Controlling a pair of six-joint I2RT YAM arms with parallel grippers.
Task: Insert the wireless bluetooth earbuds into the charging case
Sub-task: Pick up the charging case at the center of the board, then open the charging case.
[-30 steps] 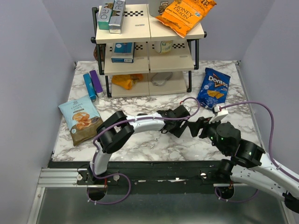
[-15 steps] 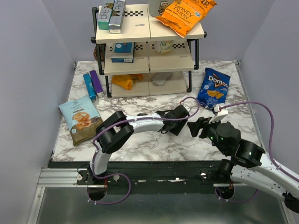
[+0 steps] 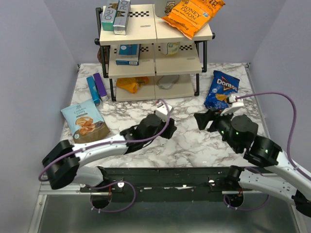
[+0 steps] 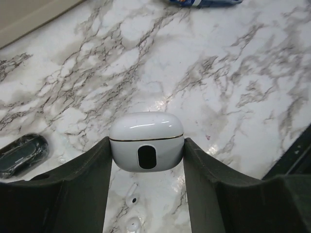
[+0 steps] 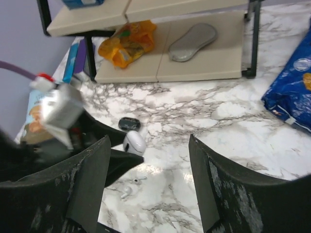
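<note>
Earbuds (image 4: 131, 194) on table (image 4: 243, 73), just under case (image 4: 146, 150) pinched in left gripper (image 4: 147, 141) — right gripper (image 5: 148, 145), spread and empty, faces them.

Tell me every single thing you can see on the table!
charging case: one, white, lid shut, between the left jaws
earbuds: two, white, on the table by the case
oval object: one, black, on the table nearby
shelf rack: one, beige, at the back
orange chip bag: one, top shelf
Doritos bag: one, blue, table's right
chips bag: one, tan, table's left
tubes: two, blue and purple, left of the rack
left gripper: one, black, jaws shut on the case
right gripper: one, black, jaws open, empty
</note>
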